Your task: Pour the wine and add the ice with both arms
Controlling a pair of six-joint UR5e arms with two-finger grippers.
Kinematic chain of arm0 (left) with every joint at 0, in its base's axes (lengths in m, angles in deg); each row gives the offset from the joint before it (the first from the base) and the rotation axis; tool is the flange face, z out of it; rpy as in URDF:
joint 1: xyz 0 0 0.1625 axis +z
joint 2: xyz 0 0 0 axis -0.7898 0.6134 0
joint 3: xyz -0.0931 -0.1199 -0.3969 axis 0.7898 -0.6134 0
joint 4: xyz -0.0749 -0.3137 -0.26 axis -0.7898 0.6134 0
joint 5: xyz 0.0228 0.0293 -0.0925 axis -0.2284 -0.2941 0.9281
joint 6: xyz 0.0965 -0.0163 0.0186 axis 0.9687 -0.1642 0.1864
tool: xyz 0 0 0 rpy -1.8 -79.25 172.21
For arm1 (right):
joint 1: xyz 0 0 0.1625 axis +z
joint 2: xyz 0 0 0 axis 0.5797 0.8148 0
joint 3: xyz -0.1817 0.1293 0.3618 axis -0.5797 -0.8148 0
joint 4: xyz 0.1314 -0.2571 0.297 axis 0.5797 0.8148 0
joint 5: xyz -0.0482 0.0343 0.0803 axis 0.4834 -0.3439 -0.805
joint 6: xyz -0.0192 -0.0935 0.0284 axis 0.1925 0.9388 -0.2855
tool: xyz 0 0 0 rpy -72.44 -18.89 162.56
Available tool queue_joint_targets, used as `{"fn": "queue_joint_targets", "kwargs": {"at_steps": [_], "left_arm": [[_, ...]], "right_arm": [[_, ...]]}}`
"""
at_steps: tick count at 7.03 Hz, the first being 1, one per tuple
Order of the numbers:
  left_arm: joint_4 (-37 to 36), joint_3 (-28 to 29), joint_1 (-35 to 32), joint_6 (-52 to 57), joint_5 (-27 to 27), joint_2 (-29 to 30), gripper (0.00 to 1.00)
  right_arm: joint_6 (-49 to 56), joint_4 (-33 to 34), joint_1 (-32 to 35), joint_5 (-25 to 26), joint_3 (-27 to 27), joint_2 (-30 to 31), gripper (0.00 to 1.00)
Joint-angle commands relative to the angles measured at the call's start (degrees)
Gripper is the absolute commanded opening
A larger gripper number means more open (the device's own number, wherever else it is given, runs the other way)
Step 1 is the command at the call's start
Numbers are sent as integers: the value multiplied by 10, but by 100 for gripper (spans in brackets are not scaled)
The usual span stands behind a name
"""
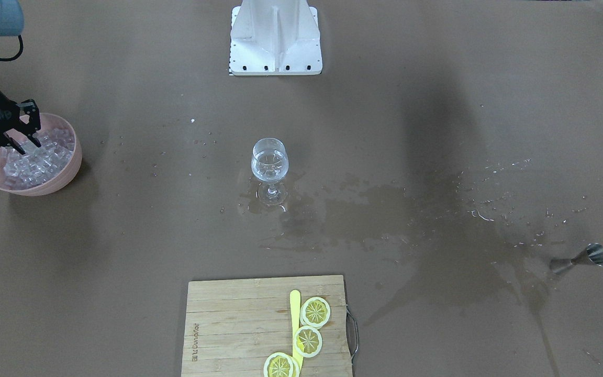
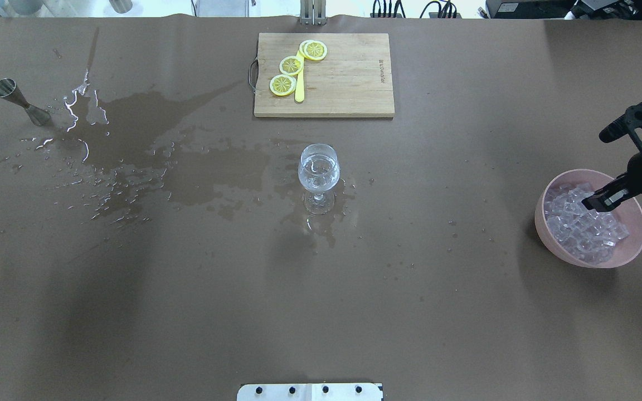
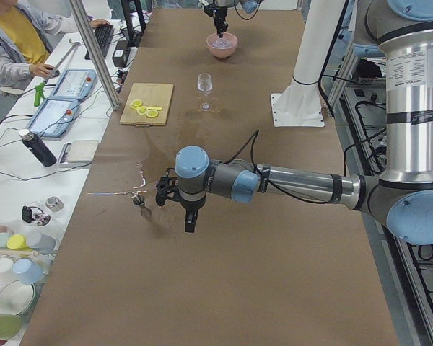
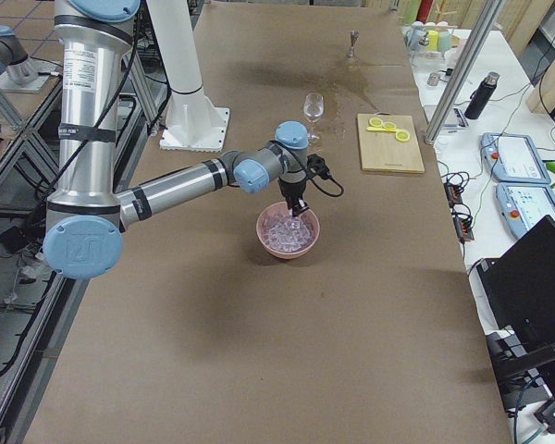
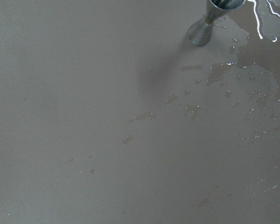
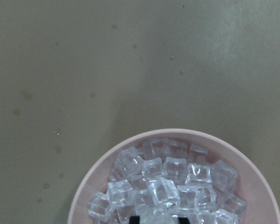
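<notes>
Counted on the tabletop (image 1: 123, 262): one wine glass (image 1: 269, 159), one jigger (image 1: 584, 259), one pink bowl (image 1: 68, 175), one cutting board (image 1: 228, 324), one yellow stick (image 1: 294, 309). Three lemon slices (image 1: 315, 312) are made out. Ice cubes (image 6: 163, 186) beneath the right tool (image 1: 28, 144): dozens, not exactly countable. Two arms are seen: right arm (image 4: 166, 190), left arm (image 3: 303, 186).

The brown tabletop (image 2: 321, 312) carries a wine glass (image 2: 318, 178) standing upright near its middle, with a wide wet patch (image 2: 148, 139) running from the glass's foot towards a steel jigger (image 2: 20, 101) that stands at the robot's left end. A pink bowl (image 2: 633, 248) sits at the right end, well apart from the glass. A wooden cutting board (image 2: 349, 83) lies along the far edge and the white base block (image 1: 275, 39) stands at the robot's side.
</notes>
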Motion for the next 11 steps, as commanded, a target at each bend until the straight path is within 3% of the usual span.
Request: {"fn": "queue_joint_targets", "kwargs": {"at_steps": [1,3,5,6,9,11], "left_arm": [[0,1,0,0,0,0,98],[0,4,1,0,0,2,98],[0,6,1,1,0,9,98],[0,4,1,0,0,9,98],[0,3,1,0,0,8,98],[0,3,1,0,0,8,98]], "right_arm": [[-5,177,28,-21,68,-91,0],[-108,314,-11,-13,75,-239,0],[-331,313,-120,45,70,-328,0],[-419,313,-162,83,37,-397,0],[-488,297,-202,120,-78,-515,0],[-580,186,-205,121,-151,-528,0]]}}
